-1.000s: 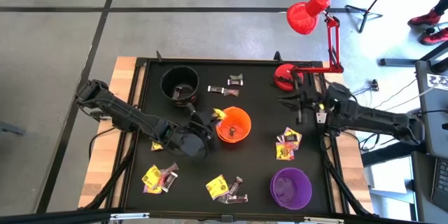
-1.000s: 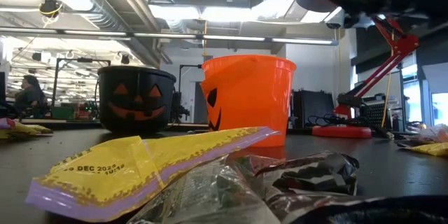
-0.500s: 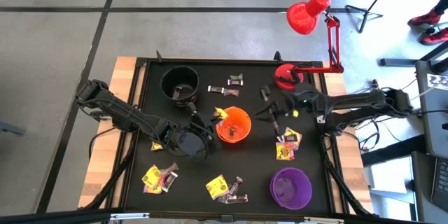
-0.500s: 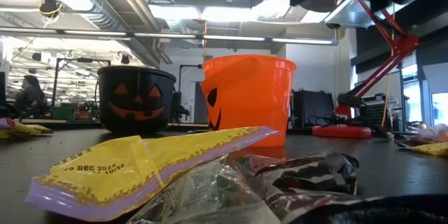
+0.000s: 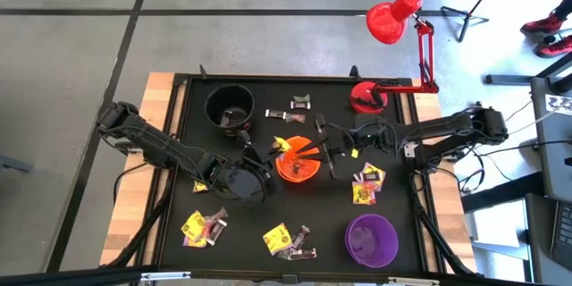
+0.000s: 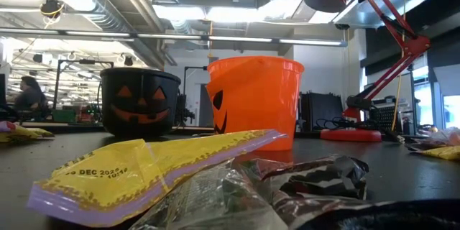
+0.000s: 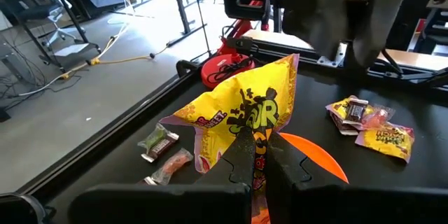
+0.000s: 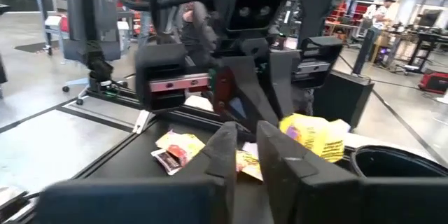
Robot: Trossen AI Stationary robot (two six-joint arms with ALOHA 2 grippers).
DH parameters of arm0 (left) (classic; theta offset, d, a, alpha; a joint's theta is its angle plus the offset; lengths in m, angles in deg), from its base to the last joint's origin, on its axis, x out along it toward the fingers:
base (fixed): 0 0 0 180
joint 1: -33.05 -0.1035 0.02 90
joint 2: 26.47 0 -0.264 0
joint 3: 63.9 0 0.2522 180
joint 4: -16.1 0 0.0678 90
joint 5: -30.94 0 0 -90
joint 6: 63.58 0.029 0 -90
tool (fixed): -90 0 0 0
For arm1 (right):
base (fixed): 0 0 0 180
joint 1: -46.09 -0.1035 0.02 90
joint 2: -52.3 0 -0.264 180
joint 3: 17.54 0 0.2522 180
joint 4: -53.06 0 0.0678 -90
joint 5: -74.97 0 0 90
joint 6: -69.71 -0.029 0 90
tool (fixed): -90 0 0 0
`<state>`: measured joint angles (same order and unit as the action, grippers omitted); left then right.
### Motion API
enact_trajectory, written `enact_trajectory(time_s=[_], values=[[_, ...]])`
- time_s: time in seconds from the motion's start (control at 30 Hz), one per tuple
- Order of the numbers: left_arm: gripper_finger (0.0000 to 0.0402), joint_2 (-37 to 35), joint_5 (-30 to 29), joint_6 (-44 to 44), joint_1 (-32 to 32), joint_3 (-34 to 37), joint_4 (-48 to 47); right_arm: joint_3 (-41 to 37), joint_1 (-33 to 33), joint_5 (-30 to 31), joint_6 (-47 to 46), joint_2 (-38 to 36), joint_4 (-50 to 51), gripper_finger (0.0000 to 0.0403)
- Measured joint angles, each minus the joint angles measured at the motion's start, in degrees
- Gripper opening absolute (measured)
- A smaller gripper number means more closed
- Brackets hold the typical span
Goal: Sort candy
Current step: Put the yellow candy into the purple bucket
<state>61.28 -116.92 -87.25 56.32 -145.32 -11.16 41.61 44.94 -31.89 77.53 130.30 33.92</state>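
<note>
- High view: the left gripper hangs at the near rim of the orange cup, its jaws clamped on a yellow candy at the cup's edge. The right gripper reaches in from the other side, level with the cup's far rim; its jaws look nearly together. More candy lies around them on the black tray: a pile beside the right arm, one near the left arm, another next to the purple cup, and loose pieces by the black cup.
- Low view: a yellow wrapper and a silvery one lie close to the lens, with the orange and black cups standing behind. Both arms are dark shapes overhead.
- Left wrist view: the jaws pinch the yellow wrapper at its lower edge, the orange rim just beyond them.
- Right wrist view: the fingers stand close, a thin gap between, nothing held; the left gripper with its yellow candy faces them.
</note>
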Motion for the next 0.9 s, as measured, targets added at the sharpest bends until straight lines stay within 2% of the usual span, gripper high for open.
enact_trajectory(time_s=[0.2,0.37,0.6,0.9], values=[[0.0004,0.0,0.0,0.0,0.0,0.0,0.0,0.6,0.0,4.1,0.0,1.5,0.0,0.0142],[0.0004,0.0,0.0,0.0,0.0,0.0,0.0,1.5,0.0,7.7,0.0,3.3,0.0,0.0167],[0.0004,0.0,0.2,-0.1,0.0,0.0,0.0,3.0,0.0,8.4,0.0,5.5,-0.5,0.0152],[0.0004,0.0,0.2,-0.1,0.0,0.0,-0.2,3.0,0.0,8.3,0.0,5.6,-0.8,0.0102]])
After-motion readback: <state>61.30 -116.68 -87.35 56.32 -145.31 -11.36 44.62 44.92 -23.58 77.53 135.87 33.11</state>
